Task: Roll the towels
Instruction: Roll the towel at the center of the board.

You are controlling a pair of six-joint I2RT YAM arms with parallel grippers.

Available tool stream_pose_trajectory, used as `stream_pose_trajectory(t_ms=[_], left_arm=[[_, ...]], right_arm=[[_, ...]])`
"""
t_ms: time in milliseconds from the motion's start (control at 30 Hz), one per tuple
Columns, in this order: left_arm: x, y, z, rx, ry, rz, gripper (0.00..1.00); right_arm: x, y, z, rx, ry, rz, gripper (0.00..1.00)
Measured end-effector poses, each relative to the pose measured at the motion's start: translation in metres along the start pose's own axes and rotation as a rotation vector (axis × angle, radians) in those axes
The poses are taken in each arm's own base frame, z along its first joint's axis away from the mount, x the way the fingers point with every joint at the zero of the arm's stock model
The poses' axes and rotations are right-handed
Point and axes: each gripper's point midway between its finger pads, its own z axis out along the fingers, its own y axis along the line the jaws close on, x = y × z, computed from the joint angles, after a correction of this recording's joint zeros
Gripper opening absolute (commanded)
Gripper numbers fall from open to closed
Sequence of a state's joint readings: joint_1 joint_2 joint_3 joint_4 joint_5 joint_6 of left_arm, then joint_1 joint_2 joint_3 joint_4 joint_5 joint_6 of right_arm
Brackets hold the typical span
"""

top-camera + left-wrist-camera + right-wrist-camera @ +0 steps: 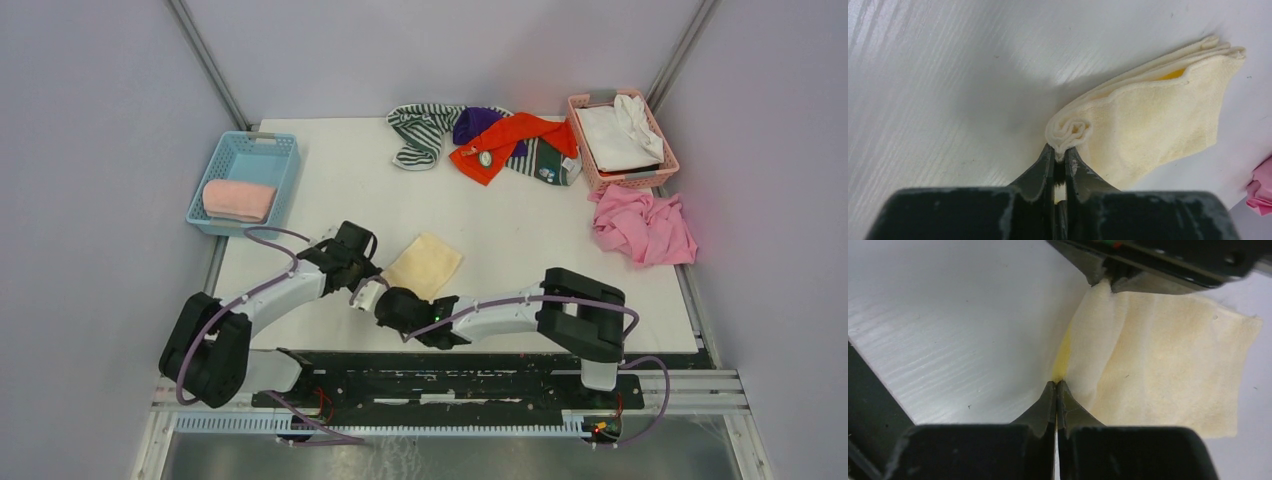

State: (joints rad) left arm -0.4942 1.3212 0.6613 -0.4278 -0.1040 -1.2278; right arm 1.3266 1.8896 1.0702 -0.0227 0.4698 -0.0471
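Towel [428, 262], pale yellow, lies on the counter [340, 190], its started roll running along the near edge between left claw [1060, 153] and right claw [1056, 385], each clamped onto one end, flat cloth stretching away from both.

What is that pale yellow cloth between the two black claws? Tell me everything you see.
The pale yellow towel is soft, folded in layers, lying on the white table. Its near edge is raised, one corner curled into a small roll that the left gripper pinches; the right gripper appears to pinch the same edge.
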Motion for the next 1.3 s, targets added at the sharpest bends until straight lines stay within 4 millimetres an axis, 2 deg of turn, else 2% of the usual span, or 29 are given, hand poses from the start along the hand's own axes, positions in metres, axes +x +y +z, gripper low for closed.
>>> stream_pose_trajectory(t_ms=[67, 133, 267, 367, 600, 867, 1067, 1267, 1300], left_arm=[[0.000, -0.002, -0.003, 0.011, -0.003, 0.003, 0.43], [-0.004, -0.004, -0.008, 0.029, -0.018, 0.004, 0.55], [-0.017, -0.003, -0.018, 0.085, -0.077, -0.024, 0.68], [-0.024, 0.004, -0.026, 0.123, -0.113, -0.038, 0.72], [-0.032, 0.015, -0.041, 0.230, -0.174, -0.050, 0.75], [-0.012, 0.018, -0.033, 0.314, -0.111, -0.006, 0.75], [-0.004, 0.010, -0.021, 0.341, -0.061, 0.030, 0.72], [0.005, 0.006, 0.001, 0.331, 0.000, 0.064, 0.67], [0.005, 0.000, 0.003, 0.344, 0.008, 0.067, 0.67]], right_arm=[[-0.001, -0.003, -0.003, -0.061, -0.012, 0.065, 0.00], [-0.005, -0.010, -0.008, -0.128, -0.028, 0.151, 0.00], [-0.012, -0.023, -0.010, -0.279, -0.056, 0.349, 0.00], [-0.011, -0.025, -0.008, -0.406, -0.064, 0.509, 0.00], [-0.003, -0.027, 0.005, -0.653, -0.075, 0.928, 0.00], [0.012, -0.043, 0.019, -0.837, -0.103, 1.349, 0.00], [0.021, -0.057, 0.021, -0.866, -0.096, 1.513, 0.01], [0.030, -0.065, 0.022, -0.862, -0.072, 1.586, 0.01], [0.031, -0.065, 0.022, -0.864, -0.071, 1.589, 0.01]])
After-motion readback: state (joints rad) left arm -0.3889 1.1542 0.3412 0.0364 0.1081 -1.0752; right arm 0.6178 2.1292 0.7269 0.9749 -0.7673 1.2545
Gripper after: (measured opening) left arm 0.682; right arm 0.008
